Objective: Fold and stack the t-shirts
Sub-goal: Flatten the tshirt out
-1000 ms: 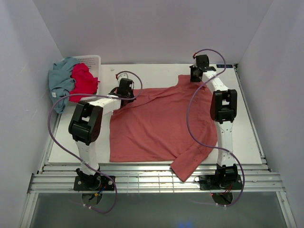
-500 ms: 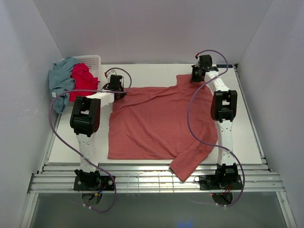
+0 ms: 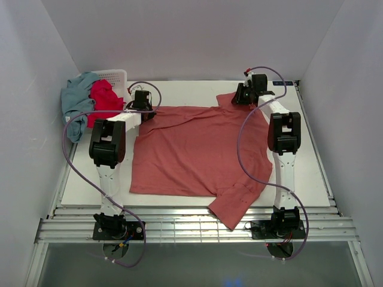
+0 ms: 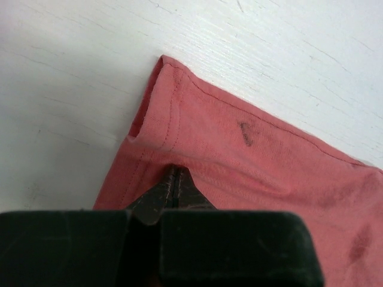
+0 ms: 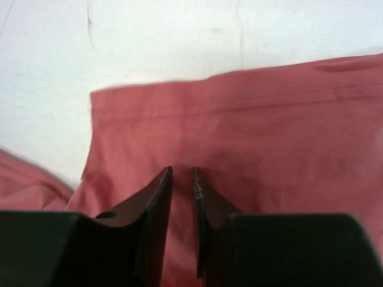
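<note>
A dusty salmon-red t-shirt [image 3: 197, 149] lies spread flat across the table, one sleeve [image 3: 233, 206] hanging over the near edge. My left gripper [image 3: 143, 109] is at its far left corner, shut on a pinch of cloth beside the sleeve hem [image 4: 157, 113]; the tips [image 4: 175, 171] meet in the fabric. At the far right corner my right gripper [image 3: 238, 98] hovers low over the shirt [image 5: 251, 131], its jaws a narrow slit apart [image 5: 182, 172] and holding nothing. A crimson t-shirt [image 3: 105, 98] and a grey-blue t-shirt [image 3: 75, 101] lie bunched at the far left.
A white lattice basket [image 3: 117, 76] stands at the far left corner under the two bunched shirts. Grey walls close in on three sides. Bare white table [image 3: 311, 155] shows right of the shirt, and a metal rail [image 3: 191, 224] runs along the near edge.
Both arms moved left and pulled the salmon-red shirt taut and leftward, so it lies flatter. The right jaws have parted and let go of the cloth.
</note>
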### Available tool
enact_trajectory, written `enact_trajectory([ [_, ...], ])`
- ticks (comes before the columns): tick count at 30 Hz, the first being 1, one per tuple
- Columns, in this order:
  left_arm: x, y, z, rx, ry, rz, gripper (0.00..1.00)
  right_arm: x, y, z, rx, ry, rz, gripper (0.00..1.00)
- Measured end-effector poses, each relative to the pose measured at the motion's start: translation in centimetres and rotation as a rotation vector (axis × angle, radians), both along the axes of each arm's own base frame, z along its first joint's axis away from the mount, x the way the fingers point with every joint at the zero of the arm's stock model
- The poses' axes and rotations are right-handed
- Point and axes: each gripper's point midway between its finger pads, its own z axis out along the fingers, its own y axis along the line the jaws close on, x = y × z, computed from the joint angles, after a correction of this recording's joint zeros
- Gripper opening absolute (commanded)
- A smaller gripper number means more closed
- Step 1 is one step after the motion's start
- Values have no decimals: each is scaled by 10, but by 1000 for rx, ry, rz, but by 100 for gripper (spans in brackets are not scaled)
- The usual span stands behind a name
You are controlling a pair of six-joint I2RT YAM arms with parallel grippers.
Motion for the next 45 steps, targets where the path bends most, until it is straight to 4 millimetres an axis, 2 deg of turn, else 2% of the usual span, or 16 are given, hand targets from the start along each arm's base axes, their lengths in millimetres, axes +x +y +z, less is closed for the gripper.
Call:
enact_trajectory([
  [3, 0, 0, 2, -1, -1, -3, 1, -21, -2, 13, -4, -12, 9, 56],
  [5, -2, 0, 6, 3, 4, -7, 16, -30, -6, 36, -26, -41, 8, 62],
  [7, -1, 0, 15, 2, 2, -12, 36, -28, -11, 76, -53, -115, 0, 65],
  [8, 1, 0, 23, -1, -8, -17, 58, -28, -14, 101, -68, -161, -6, 67],
  [9, 3, -1, 31, -7, -22, -19, 67, -28, -16, 120, -78, -192, -13, 67],
  [12, 5, -4, 67, -24, -74, -32, 77, -32, -29, 183, -129, -306, -55, 67],
  [14, 4, -4, 87, -28, -104, -33, 78, -33, -37, 201, -158, -333, -84, 67],
  [16, 1, -2, 105, -24, -126, -30, 77, -33, -44, 199, -188, -315, -115, 66],
  [18, -2, 2, 115, -6, -137, -23, 76, -32, -51, 175, -222, -251, -142, 62],
  [21, -6, 11, 113, 42, -101, 2, 76, -37, -60, 111, -273, -97, -157, 61],
  [24, -9, 21, 100, 95, -55, 25, 76, -60, -69, 43, -326, 63, -161, 61],
  [27, -4, 26, 80, 136, -11, 28, 76, -82, -77, 8, -368, 175, -170, 60],
  [31, 10, 29, 49, 163, 35, 23, 76, -75, -83, 15, -386, 161, -213, 60],
  [36, 5, 32, 27, 141, 111, 30, 75, -53, -85, 51, -355, 81, -287, 65],
  [40, 5, 38, 38, 79, 125, 52, 76, -45, -81, 82, -313, 34, -302, 84],
  [45, 18, 45, 79, 57, 74, 42, 77, -30, -68, 125, -172, -27, -295, 82],
])
